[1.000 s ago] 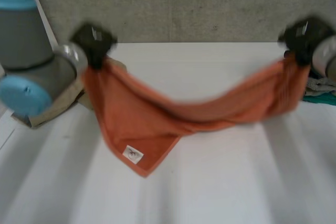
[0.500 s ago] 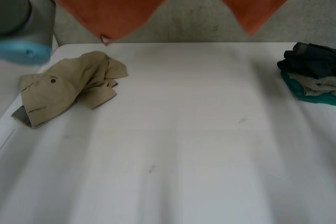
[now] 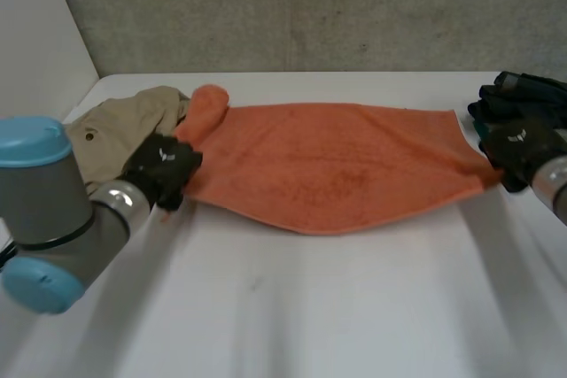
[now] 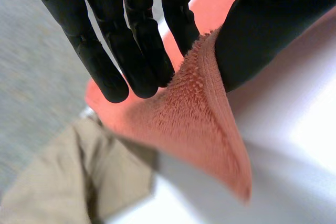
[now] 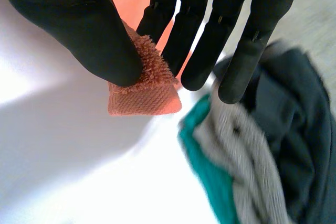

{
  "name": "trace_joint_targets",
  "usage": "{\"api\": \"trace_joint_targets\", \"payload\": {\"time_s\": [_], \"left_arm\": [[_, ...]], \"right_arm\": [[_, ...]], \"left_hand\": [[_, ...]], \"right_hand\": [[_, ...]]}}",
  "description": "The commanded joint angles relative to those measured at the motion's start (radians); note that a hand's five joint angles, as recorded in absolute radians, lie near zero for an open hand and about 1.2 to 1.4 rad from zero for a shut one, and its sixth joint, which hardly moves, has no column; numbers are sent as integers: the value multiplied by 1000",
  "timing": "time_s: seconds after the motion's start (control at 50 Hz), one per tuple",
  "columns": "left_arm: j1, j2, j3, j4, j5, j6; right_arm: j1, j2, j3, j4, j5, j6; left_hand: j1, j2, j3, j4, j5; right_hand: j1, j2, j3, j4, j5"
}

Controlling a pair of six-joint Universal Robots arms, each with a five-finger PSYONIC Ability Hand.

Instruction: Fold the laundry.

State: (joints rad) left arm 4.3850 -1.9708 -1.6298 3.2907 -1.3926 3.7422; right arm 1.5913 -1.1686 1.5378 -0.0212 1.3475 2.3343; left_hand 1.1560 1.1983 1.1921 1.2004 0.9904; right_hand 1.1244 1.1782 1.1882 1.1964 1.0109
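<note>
An orange towel (image 3: pixel 332 174) is stretched out over the middle of the white table (image 3: pixel 301 307). My left hand (image 3: pixel 164 168) pinches its near left corner (image 4: pixel 210 108) between thumb and fingers. My right hand (image 3: pixel 518 150) pinches the near right corner (image 5: pixel 144 95) the same way. The towel's far left corner (image 3: pixel 205 105) is bunched up over the tan garment. In the left wrist view the towel hangs from my fingers (image 4: pixel 142 51) just above the table.
A crumpled tan garment (image 3: pixel 120 130) lies at the back left, partly under the towel; it also lies under the towel's corner (image 4: pixel 68 177) in the left wrist view. A pile of dark, grey and teal clothes (image 3: pixel 523 99) (image 5: pixel 262 156) sits at the right edge, right beside my right hand.
The towel hung slack between both raised hands, then swung up out of the top of the view. Now both hands are coming down and lowering it towards the table.
</note>
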Motion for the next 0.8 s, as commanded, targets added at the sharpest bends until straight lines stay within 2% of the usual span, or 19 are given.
{"api": "trace_joint_targets", "payload": {"time_s": [0.02,0.1,0.18,0.26,0.34,0.42,0.46,0.5,0.6,0.8], "left_arm": [[-12,167,-61,-441,-6,114],[-22,210,-58,-629,-6,168],[-38,207,-35,-735,-6,223],[-33,150,25,-678,-13,255],[-41,64,119,-554,-20,245],[-47,-63,226,-399,-45,225],[-50,-132,289,-339,-84,208],[-55,-186,339,-335,-135,188],[-73,-218,387,-379,-207,134],[-76,-128,325,-391,-260,-16]], "right_arm": [[-80,-187,140,407,50,-361],[-120,-264,202,471,-8,-513],[-128,-276,208,435,-45,-530],[-123,-235,176,386,-45,-467],[-91,-174,117,301,-39,-379],[-28,-94,45,178,-8,-251],[4,-48,12,112,36,-181],[24,-13,-13,61,76,-118],[52,14,-19,-3,114,-43],[73,-19,-7,-39,111,-12]], "left_hand": [[240,198,204,196,231],[240,198,204,196,231],[240,198,204,196,231],[240,198,204,196,231],[240,198,204,196,231],[240,198,204,196,231],[240,198,204,196,231],[240,198,204,196,231],[240,198,204,196,231],[-290,-332,-326,-335,-299]], "right_hand": [[272,218,208,200,211],[272,218,208,200,211],[272,218,208,200,211],[272,218,208,200,211],[272,218,208,200,211],[272,218,208,200,211],[272,218,208,200,211],[272,218,208,200,211],[272,218,208,200,211],[272,218,208,200,211]]}}
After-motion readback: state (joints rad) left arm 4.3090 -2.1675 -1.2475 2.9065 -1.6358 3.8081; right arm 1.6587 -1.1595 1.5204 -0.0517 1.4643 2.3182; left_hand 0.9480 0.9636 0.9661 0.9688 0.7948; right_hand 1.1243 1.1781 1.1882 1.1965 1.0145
